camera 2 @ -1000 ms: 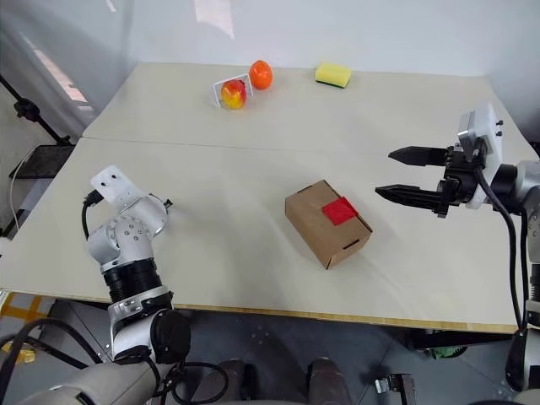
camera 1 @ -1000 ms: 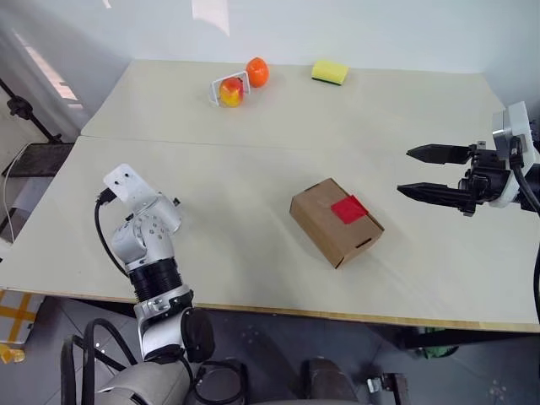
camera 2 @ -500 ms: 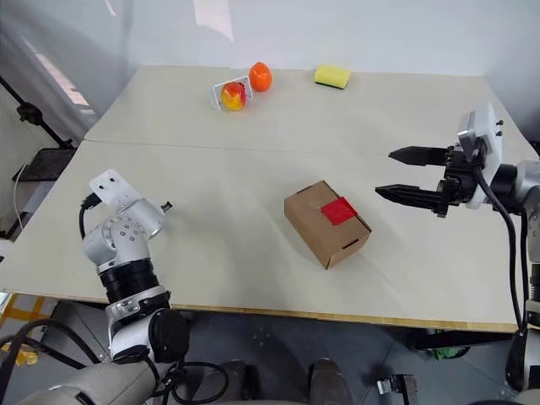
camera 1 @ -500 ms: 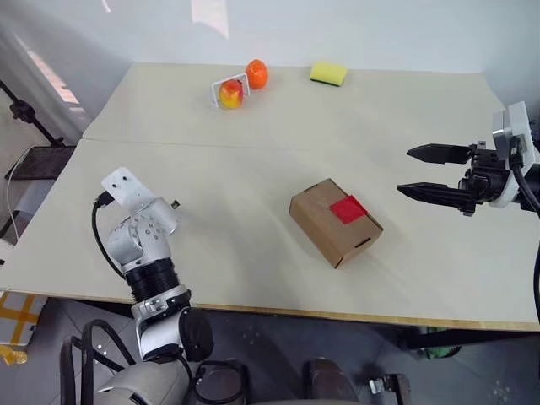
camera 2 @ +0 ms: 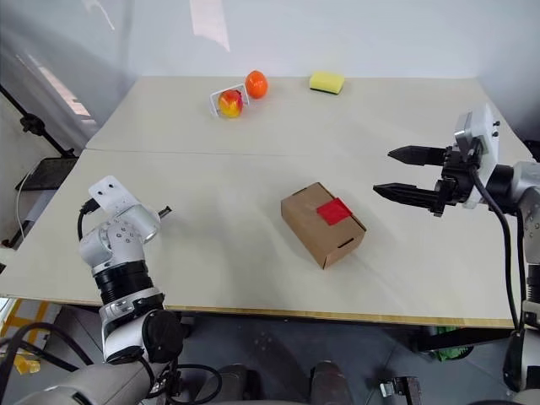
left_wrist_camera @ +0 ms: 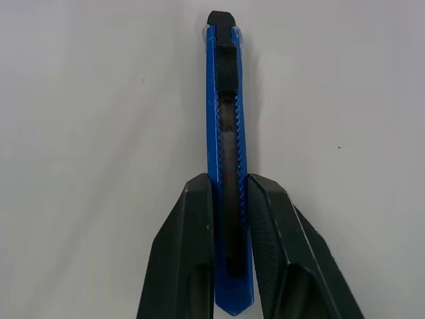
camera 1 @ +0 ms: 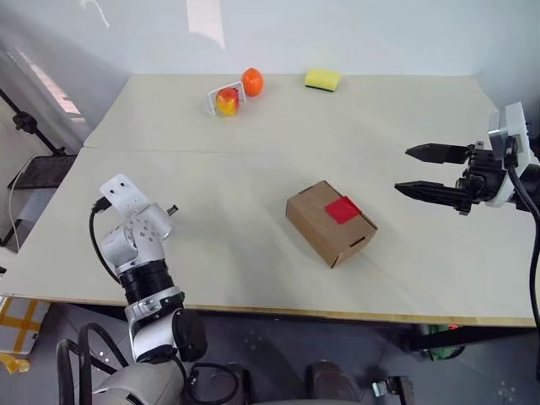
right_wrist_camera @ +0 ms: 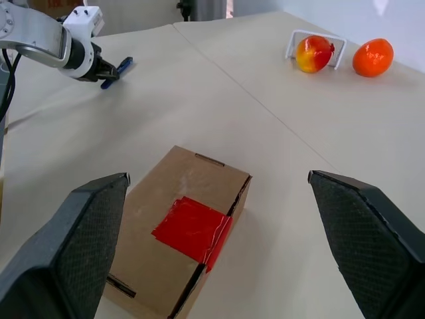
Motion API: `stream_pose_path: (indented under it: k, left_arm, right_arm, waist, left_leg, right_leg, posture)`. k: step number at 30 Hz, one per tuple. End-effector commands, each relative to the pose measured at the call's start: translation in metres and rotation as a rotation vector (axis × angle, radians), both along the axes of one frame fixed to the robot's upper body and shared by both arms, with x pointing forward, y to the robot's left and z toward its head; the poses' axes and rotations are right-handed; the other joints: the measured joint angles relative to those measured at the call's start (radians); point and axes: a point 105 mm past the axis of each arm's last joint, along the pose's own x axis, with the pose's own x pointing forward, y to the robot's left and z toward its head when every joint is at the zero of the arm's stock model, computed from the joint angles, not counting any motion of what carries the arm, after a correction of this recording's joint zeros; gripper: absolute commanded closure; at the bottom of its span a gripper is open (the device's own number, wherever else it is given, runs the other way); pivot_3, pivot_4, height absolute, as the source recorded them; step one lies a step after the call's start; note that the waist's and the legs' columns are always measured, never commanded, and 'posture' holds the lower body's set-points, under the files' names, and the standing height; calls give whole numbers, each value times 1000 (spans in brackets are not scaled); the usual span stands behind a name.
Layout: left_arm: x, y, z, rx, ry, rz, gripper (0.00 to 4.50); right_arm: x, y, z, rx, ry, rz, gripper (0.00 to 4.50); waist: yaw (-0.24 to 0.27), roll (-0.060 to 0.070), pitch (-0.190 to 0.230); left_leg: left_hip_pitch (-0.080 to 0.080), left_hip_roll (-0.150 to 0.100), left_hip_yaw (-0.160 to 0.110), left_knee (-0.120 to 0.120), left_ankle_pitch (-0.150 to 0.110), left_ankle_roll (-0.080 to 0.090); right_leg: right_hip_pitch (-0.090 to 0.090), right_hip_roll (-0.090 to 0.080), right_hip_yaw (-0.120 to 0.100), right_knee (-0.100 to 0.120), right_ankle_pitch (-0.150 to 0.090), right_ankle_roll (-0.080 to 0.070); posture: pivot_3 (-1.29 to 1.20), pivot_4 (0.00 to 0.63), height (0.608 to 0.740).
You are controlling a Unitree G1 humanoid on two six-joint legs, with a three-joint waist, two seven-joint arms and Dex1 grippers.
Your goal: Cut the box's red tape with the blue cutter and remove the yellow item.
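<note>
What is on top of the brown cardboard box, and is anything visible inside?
A red tape patch lies across the closed flaps of the brown cardboard box. The flaps hide the inside.

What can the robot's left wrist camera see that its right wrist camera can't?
Left wrist view: a close look at the blue cutter, with its black slider and the left gripper pinching its sides.
Right wrist view: the box with red tape, a red-and-yellow fruit, an orange fruit, and the right gripper wide open.
Both: the cutter in the left gripper, and the pale table.
</note>
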Motion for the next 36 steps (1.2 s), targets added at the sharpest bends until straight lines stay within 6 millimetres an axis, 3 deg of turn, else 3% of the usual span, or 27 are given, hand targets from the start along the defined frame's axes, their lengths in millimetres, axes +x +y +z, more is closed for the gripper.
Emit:
stream_pose_path:
  k: [1, 9, 13, 19, 25, 28, 30, 36]
  left_arm:
    - [-26, 12, -45, -11, 197, 13, 4087]
    - [-33, 25, -15, 44, 66, -44, 4087]
    - [-32, 21, 19, 145, -103, -267, 4087]
    - [-42, -6, 42, 215, -250, -676, 4087]
    - [-54, -38, 58, 305, -335, -1099, 4087]
    - [-72, -77, 74, 368, -465, -1488, 4087]
    - [-83, -89, 66, 405, -428, -1681, 4087]
    - [-101, -96, 36, 533, -232, -2049, 4087]
  right_arm:
    - [-4, 6, 9, -3, -44, 22, 0]
    - [-13, 7, 19, 27, -64, 45, 0]
    - [-18, -1, 19, 24, -71, 12, 0]
    - [-25, -4, 17, 32, -68, -11, 0]
    - [-31, 0, 17, 41, -76, -16, 0]
    - [-37, 6, 15, 36, -78, -14, 0]
    - [-41, 11, 13, 30, -87, -8, 0]
    - [-60, 32, 3, -61, -92, 45, 0]
  waist:
    - [-2, 1, -1]
    - [-24, -3, 2]
    - [-27, -7, 5]
    - [-22, -16, 11]
    - [-10, -16, 13]
    - [-8, -14, 14]
    - [-4, -12, 15]
    - [-4, -11, 16]
  left_leg:
    - [0, 0, 0, 0, 0, 0]
    - [-1, 6, 1, -1, -2, -3]
    - [-2, 6, 1, -1, -2, -3]
    - [-7, 8, -1, -1, -3, -4]
    - [-9, 7, -6, -1, -4, -3]
    - [-10, 7, -6, -3, -4, -3]
    - [-11, 7, -6, -6, -4, -3]
    - [-11, 6, -5, -13, -4, -3]
  right_leg:
    - [0, 0, 0, 0, 0, 0]
    - [-1, 2, 0, -2, 0, 0]
    - [-2, 2, 1, -4, 0, 0]
    - [-3, 1, -2, -5, 0, 0]
    - [-1, -1, -6, -13, 0, -1]
    - [-1, -1, -7, -15, 0, -1]
    - [-2, -1, -8, -17, 0, -1]
    - [-2, 0, -8, -19, 0, -1]
  posture:
    - [0, 150, 740]
    - [0, 150, 740]
    - [0, 150, 740]
    - [0, 150, 740]
    - [0, 150, 740]
    - [0, 150, 740]
    - [0, 150, 740]
    - [0, 150, 740]
